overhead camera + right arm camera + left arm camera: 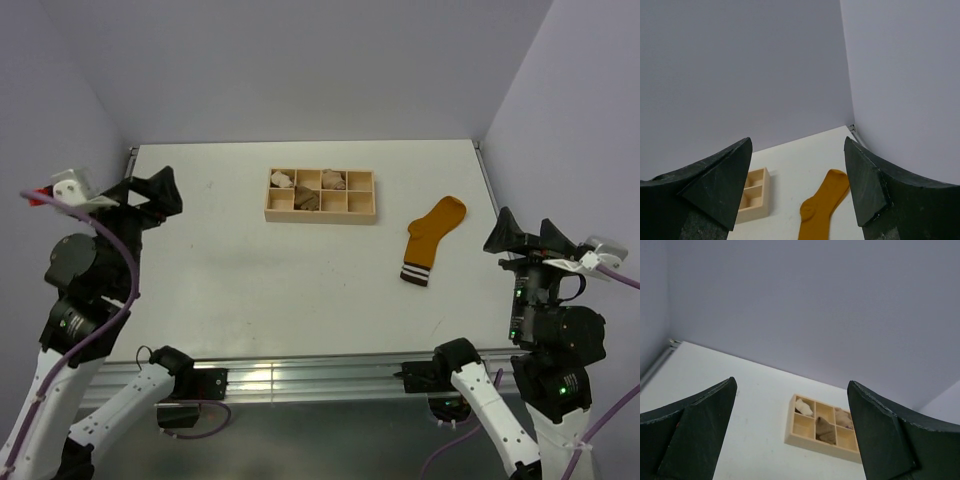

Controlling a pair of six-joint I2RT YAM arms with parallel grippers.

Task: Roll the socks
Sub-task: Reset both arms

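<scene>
With left tool (150, 200) and right tool (530, 238) spread apart and empty, the flat mustard-orange sock (432, 240) is best pinched squarely at its striped cuff (415, 275).

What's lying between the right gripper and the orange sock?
Nothing: only bare white table separates the right gripper from the sock, as the top view shows.

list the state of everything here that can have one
mustard sock: unrolled, lying flat on the table, striped cuff toward the arms, not held
left gripper: open, empty, raised clear of the table
right gripper: open, empty, raised clear of the table
wooden tray: upright, three of its eight compartments filled, the rest look empty
fabric bundles: balled up, one to a compartment
</scene>
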